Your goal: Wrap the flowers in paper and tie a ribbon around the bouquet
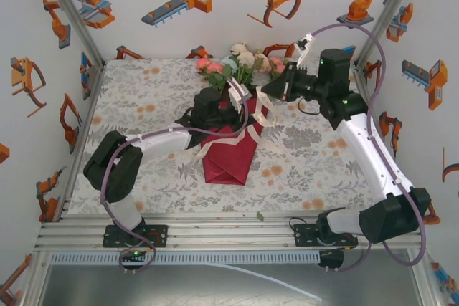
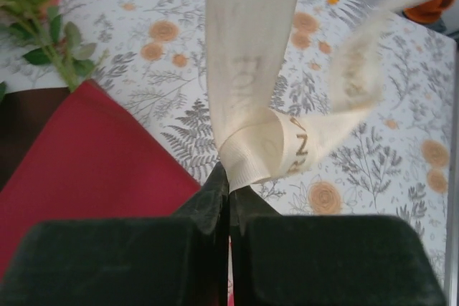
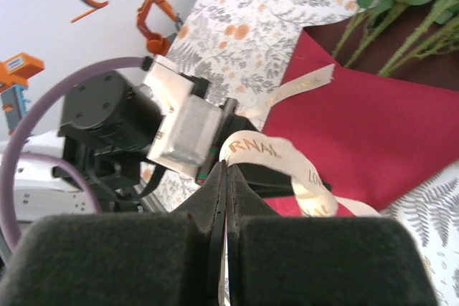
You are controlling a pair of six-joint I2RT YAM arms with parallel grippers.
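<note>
The flowers lie at the back of the table with their stems running into the crimson paper, which is folded to a cone pointing toward me. The cream ribbon loops across the cone. My left gripper hovers over the cone's upper part, shut on a fold of the ribbon, with the paper beside it on the left. Just to its right, my right gripper is shut on another printed loop of the ribbon, above the paper and the stems.
The floral tablecloth covers the table. White walls with orange robot stickers close in the left, back and right sides. An aluminium rail runs along the near edge, and a small green leaf lies just before it.
</note>
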